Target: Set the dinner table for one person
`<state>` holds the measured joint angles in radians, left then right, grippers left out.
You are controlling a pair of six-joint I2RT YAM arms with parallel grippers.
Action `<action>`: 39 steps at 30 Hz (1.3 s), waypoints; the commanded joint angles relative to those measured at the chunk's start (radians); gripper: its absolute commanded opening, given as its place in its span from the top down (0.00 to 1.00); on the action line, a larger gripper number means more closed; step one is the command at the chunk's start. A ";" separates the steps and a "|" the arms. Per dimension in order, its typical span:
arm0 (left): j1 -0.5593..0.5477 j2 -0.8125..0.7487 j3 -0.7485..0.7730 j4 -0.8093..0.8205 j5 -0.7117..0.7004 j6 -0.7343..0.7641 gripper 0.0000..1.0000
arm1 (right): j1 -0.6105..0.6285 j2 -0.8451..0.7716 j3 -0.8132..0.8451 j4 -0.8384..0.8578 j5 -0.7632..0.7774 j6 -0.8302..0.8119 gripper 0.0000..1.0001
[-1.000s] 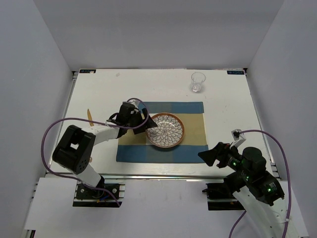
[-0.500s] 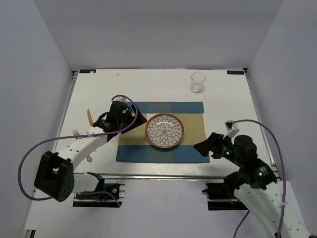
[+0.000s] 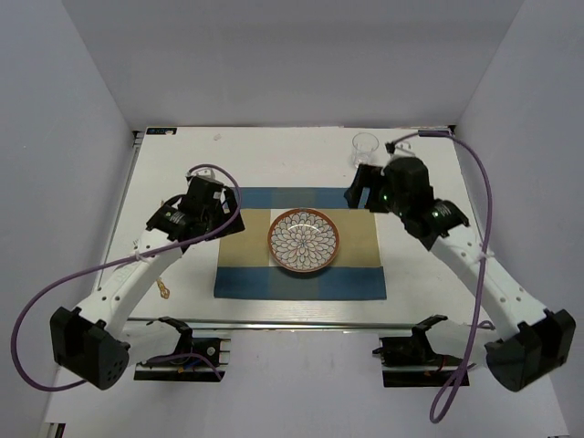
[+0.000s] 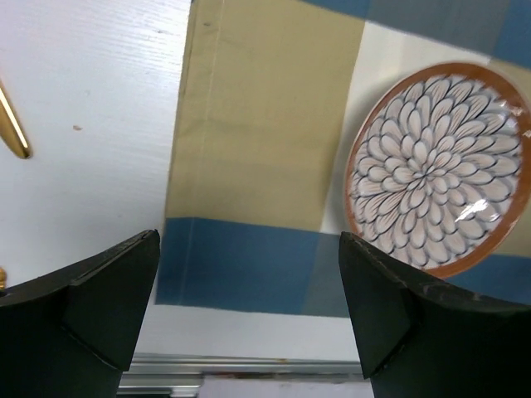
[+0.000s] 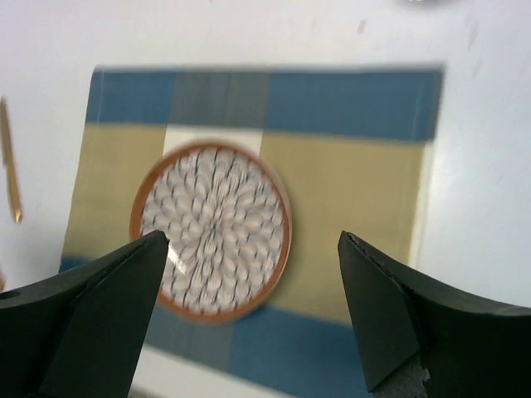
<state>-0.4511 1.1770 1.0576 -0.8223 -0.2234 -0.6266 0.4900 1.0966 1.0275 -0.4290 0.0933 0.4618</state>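
The dinner table (image 3: 274, 155) is a white tabletop with a blue-and-tan checked placemat (image 3: 356, 265) in the middle. A brown-rimmed plate with a petal pattern (image 3: 303, 240) sits on the placemat. My left gripper (image 3: 222, 212) is open and empty above the placemat's left edge, left of the plate. In the left wrist view its jaws (image 4: 247, 240) stand wide apart over the placemat (image 4: 249, 157), with the plate (image 4: 436, 170) to the right. My right gripper (image 3: 359, 193) is open and empty above the placemat's far right corner. In the right wrist view (image 5: 253, 240) it frames the plate (image 5: 211, 228).
A clear glass (image 3: 365, 144) stands at the far right, just behind my right gripper. Gold cutlery lies left of the placemat: one piece (image 3: 164, 290) beside my left arm, one (image 4: 12, 128) in the left wrist view. A metal rail (image 3: 301, 322) runs along the near edge.
My left gripper has drawn back leftward from the plate's rim. My right arm has swung from the near right corner to the placemat's far right corner, next to the glass.
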 commanded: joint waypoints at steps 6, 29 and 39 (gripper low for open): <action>-0.006 -0.177 -0.136 0.001 0.070 0.114 0.02 | -0.056 0.433 0.396 -0.045 0.301 -0.251 0.11; 0.003 -0.223 -0.171 0.068 0.182 0.159 0.02 | -0.169 1.213 1.068 0.176 0.111 -0.756 0.21; 0.003 -0.211 -0.168 0.061 0.173 0.157 0.02 | -0.200 1.341 1.201 0.134 0.074 -0.733 0.38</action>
<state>-0.4526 0.9752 0.8909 -0.7773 -0.0593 -0.4786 0.3077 2.4481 2.2101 -0.3176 0.1944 -0.2714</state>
